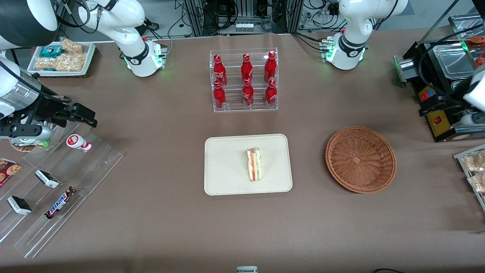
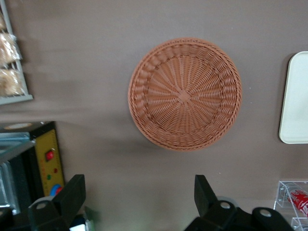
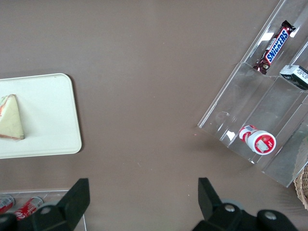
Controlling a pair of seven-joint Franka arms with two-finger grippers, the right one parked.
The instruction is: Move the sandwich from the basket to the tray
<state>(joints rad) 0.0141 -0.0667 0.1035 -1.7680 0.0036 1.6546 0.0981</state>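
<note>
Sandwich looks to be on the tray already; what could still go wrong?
The sandwich stands on its edge on the tray, so a bump could tip it. The open gripper hangs above the table near the empty basket, beside the black box; a careless retreat might clip that.

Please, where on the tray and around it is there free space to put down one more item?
Beside the sandwich the tray is bare, and the basket is empty. Toward the parked arm's end, snack racks crowd the table. The open end effector hovers above the basket.
</note>
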